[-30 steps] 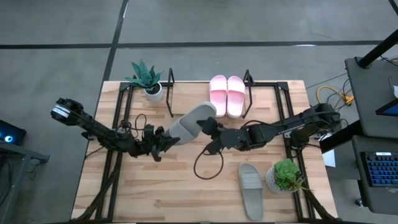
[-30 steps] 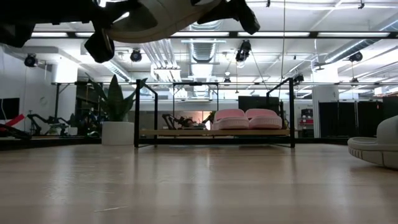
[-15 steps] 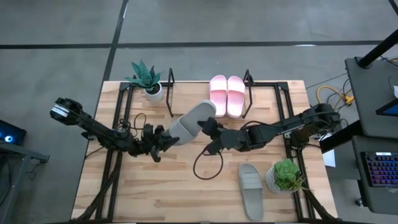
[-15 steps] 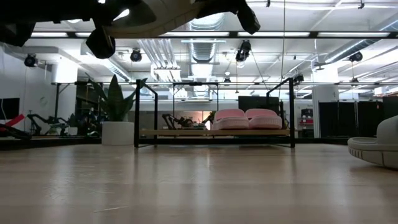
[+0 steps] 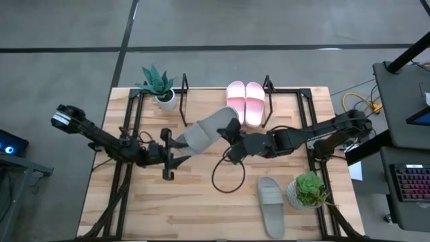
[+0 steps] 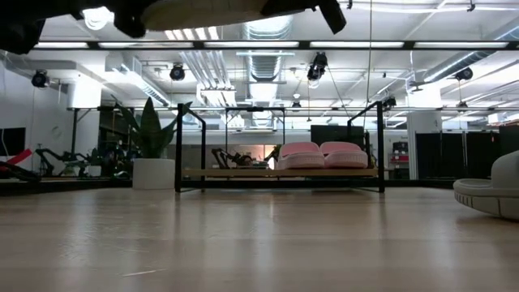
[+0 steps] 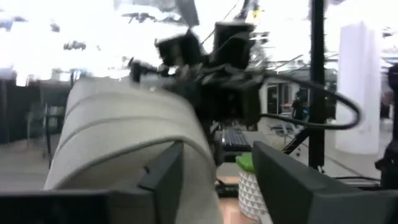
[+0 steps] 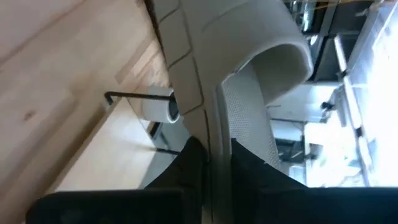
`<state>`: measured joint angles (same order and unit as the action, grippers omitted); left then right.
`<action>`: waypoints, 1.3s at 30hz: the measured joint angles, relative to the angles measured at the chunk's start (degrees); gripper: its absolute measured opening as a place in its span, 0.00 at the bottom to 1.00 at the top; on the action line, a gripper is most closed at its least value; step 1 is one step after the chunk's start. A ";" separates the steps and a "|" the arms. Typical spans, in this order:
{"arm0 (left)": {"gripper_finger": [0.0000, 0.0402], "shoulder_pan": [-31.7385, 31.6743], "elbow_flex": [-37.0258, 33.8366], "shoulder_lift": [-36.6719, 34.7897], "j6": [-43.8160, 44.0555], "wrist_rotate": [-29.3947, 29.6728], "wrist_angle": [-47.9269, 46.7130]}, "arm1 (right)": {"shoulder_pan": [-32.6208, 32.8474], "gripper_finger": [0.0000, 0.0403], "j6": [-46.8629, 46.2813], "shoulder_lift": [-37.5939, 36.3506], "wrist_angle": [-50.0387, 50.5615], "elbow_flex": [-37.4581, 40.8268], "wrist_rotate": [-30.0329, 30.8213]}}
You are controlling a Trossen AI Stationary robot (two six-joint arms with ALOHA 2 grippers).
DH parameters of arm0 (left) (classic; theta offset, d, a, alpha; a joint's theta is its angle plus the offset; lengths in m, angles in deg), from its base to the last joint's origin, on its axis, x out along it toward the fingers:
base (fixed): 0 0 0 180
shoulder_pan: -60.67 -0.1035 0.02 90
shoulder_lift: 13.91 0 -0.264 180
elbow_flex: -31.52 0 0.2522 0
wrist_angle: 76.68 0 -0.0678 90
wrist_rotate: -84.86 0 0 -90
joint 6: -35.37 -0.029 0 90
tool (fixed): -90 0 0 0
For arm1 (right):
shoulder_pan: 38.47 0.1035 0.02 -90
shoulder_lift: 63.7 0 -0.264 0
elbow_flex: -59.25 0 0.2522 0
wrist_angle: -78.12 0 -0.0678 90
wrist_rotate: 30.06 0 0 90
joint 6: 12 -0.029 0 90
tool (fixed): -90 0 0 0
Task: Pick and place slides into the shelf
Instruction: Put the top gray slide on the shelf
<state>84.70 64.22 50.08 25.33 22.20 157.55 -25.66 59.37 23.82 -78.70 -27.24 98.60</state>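
A grey-green slide (image 5: 207,131) hangs in the air over the table's middle, its sole showing at the top of the low view (image 6: 219,11). My right gripper (image 5: 233,133) is shut on it at its far-right end. My left gripper (image 5: 168,154) stands open at its near-left end, and the strap (image 7: 124,140) lies beside one finger (image 7: 163,180); I cannot tell whether they touch. Two pale pink slides (image 5: 244,102) rest sole-down on the shelf (image 6: 243,173). Another grey-green slide (image 5: 271,205) lies sole-down on the table at the near right. My right gripper pinches the sole's rim (image 8: 217,146) between its two fingers, at the end away from the strap (image 8: 273,53). The fingers come nearly level from the table's right. The slide is lifted clear of the table and reaches out toward the left arm.
A potted plant (image 5: 156,84) stands by the shelf's left upright, and a bushier one (image 5: 308,189) at the near right beside the lying slide. A black cable loop (image 5: 225,178) hangs below the right arm. The shelf's board is free to the left of the pink slides.
My right gripper has shut on the slide's rim. My left gripper has rolled, opened and let go of the slide's near-left end. The slide has risen a little and shifted slightly toward the shelf with the right gripper.
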 joint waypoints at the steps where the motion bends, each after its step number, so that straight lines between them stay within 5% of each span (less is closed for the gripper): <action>1: 0.46 0.13 -0.01 -0.74 -2.60 -0.30 0.00 | -0.27 0.09 -1.26 -0.37 1.92 0.03 0.08; 6: 0.56 0.35 -0.09 -5.06 -16.93 0.33 -6.13 | -1.76 0.08 -8.96 -2.59 7.55 0.22 -3.52; 17: 0.57 0.51 -0.13 -7.80 -45.00 9.70 -15.12 | -4.82 0.08 -19.82 -5.41 11.64 -0.11 -6.22; 25: 0.57 0.44 1.41 -7.15 -52.50 16.44 -17.68 | -7.66 0.08 -23.23 -5.89 13.31 -0.13 -14.83; 33: 0.57 0.38 4.70 -1.91 -56.96 21.75 -18.03 | -8.43 0.08 -23.44 -5.89 13.10 -0.13 -16.79; 39: 0.42 0.35 7.98 2.79 -58.82 23.26 -17.92 | -8.60 0.08 -23.61 -5.87 13.10 -0.13 -16.79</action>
<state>85.05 72.20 52.87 -33.49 45.47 139.63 -34.26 35.75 17.95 -65.60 -27.38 81.81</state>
